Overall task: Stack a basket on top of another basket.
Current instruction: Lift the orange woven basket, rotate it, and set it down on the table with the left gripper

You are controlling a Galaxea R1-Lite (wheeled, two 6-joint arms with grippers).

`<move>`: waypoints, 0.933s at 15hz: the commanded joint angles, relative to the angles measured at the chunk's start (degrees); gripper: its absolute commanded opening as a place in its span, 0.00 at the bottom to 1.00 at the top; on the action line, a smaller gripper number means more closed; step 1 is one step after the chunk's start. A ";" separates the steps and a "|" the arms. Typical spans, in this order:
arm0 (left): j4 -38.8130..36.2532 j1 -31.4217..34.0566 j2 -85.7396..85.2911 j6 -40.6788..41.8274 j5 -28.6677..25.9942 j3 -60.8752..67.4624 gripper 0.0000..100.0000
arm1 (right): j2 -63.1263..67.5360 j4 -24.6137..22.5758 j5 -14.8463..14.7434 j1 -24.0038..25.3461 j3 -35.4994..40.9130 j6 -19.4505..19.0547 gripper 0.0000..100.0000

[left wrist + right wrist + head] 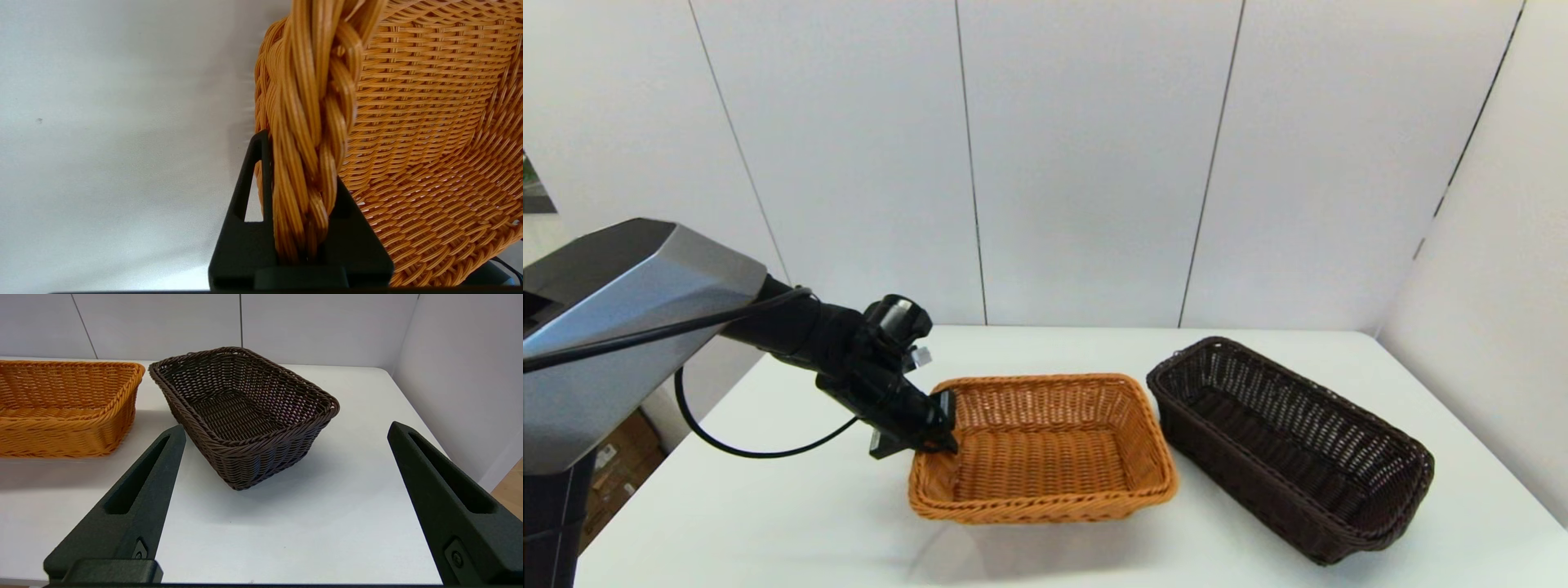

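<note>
Grasping step: left gripper (304, 228) clamped the orange-tan basket (1045, 445) rim (right gripper (282, 498) gaped idle); next, I judged, releasing.

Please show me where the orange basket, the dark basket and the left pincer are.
orange basket (1045, 457): head view, its woven floor.
dark basket (241, 412): right wrist view, its inner floor.
left pincer (935, 425): head view, at the clamped rim.

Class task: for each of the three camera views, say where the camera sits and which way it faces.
Head: high, facing down at the white table; left arm shows.
Left wrist: behind the left gripper, shut on the orange-tan basket rim.
Right wrist: low, facing the dark brown basket; right gripper open.
Shared: both baskets in head and right wrist views.
</note>
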 commanded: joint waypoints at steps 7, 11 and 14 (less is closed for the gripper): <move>0.30 0.00 0.21 -0.30 -0.22 -0.60 0.00 | 0.04 -0.01 0.02 0.01 0.09 -0.02 1.00; 1.88 0.00 0.56 -0.30 -0.30 -1.48 1.00 | 0.04 -0.01 0.02 0.01 0.09 -0.02 1.00; 1.88 0.00 0.56 -0.39 -0.30 -1.48 1.00 | 0.04 -0.01 0.02 0.01 0.09 -0.02 1.00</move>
